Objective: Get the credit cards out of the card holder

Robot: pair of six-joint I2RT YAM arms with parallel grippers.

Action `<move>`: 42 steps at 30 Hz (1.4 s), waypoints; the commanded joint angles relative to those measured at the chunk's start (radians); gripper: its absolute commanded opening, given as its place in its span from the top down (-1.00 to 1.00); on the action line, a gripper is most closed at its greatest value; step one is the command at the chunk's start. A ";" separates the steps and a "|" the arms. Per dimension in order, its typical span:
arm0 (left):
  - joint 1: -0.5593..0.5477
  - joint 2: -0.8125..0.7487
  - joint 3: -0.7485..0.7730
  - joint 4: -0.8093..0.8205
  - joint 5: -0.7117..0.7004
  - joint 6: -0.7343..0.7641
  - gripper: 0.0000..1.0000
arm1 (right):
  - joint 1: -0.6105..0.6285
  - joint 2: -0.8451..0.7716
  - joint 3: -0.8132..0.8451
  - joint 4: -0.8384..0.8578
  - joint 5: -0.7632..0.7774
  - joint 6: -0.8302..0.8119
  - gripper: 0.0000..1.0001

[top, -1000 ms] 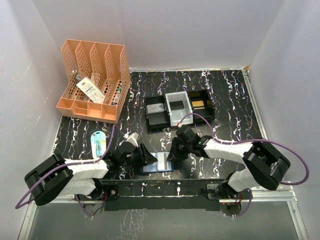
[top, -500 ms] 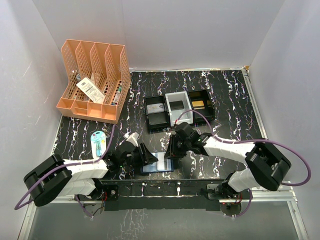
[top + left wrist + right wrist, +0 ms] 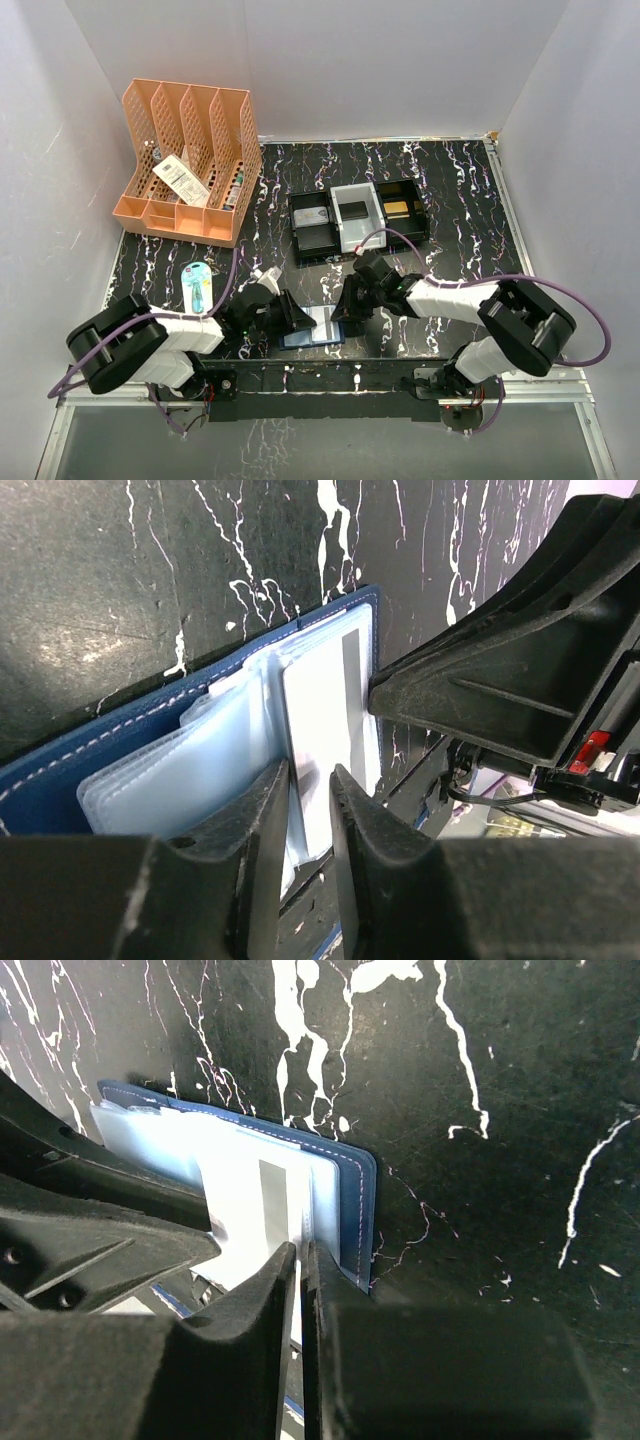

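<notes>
Black, white-veined table (image 3: 460, 190) seen from above, both arms reaching inward from its near edge.

Back left: orange slotted file rack (image 3: 190, 160) holding papers.

Back centre: row of three shallow trays (image 3: 357, 215), black, grey and black, each with a small flat item inside.

Near edge, centre: navy-blue card holder (image 3: 315, 328), lying open and flat on the table between the two grippers. Its stitched blue cover (image 3: 60, 780) (image 3: 345, 1190) frames a stack of pale translucent pockets (image 3: 170, 770).

Left, just beyond the left arm: pale blue oval case (image 3: 197, 285), well apart from the card holder.

On top of the pockets: a white credit card (image 3: 320, 710) (image 3: 250, 1200) with a grey stripe along its length.

Left gripper (image 3: 290, 312) (image 3: 305, 775): low over the holder's left side, its fingers a narrow gap apart above the pocket edges. Whether they grasp a pocket cannot be told.

Right gripper (image 3: 345, 305) (image 3: 298, 1250): at the holder's right side, fingers drawn almost together, tips at the edge of the credit card. Whether the card is pinched between them cannot be told.
</notes>
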 commanded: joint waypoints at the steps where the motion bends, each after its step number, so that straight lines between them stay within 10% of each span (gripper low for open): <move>1: -0.007 0.038 0.003 0.121 0.045 -0.006 0.60 | 0.008 0.009 -0.058 0.027 0.033 0.002 0.87; 10: -0.007 0.137 -0.005 0.310 0.054 -0.040 0.99 | 0.012 0.020 -0.109 0.117 -0.036 0.028 0.87; 26: -0.007 -0.064 -0.026 0.022 -0.038 0.114 1.00 | 0.013 -0.065 0.073 -0.162 0.076 -0.150 0.80; 42: -0.007 -0.025 -0.008 0.025 -0.033 0.081 1.00 | 0.016 -0.007 0.073 -0.067 0.003 -0.047 0.61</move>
